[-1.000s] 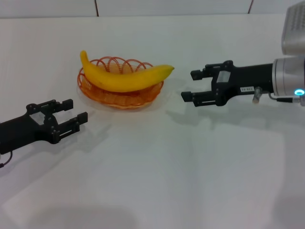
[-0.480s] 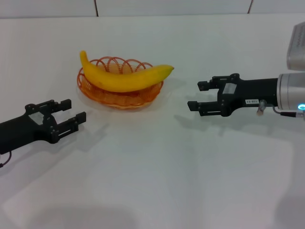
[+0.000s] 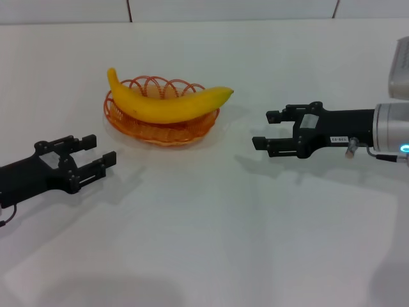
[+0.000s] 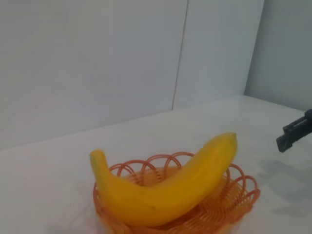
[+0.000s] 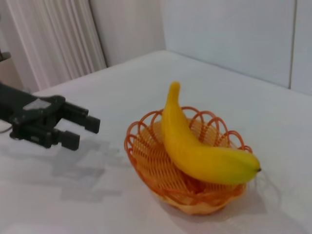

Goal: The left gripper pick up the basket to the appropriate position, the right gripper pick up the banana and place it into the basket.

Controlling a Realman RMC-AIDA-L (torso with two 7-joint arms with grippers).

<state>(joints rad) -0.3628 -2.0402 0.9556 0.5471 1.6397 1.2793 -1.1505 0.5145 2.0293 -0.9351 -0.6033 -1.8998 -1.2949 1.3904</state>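
The yellow banana (image 3: pixel 167 103) lies across the orange wire basket (image 3: pixel 160 130) at the table's back left, its ends reaching over the rim. Both wrist views show it too: banana (image 4: pixel 165 187) in basket (image 4: pixel 234 202), and banana (image 5: pixel 195 151) in basket (image 5: pixel 146 156). My left gripper (image 3: pixel 97 153) stands open near the table's left front, apart from the basket, and it appears in the right wrist view as left gripper (image 5: pixel 80 131). My right gripper (image 3: pixel 263 130) hangs open to the right of the basket, holding nothing.
The white table (image 3: pixel 211 230) stretches between and in front of the arms. A white tiled wall (image 3: pixel 192 9) runs along the back edge. The right gripper's fingertip (image 4: pixel 295 136) shows at the edge of the left wrist view.
My right gripper has drawn back to the right, away from the basket, and sunk slightly. The left gripper, basket and banana have stayed put.
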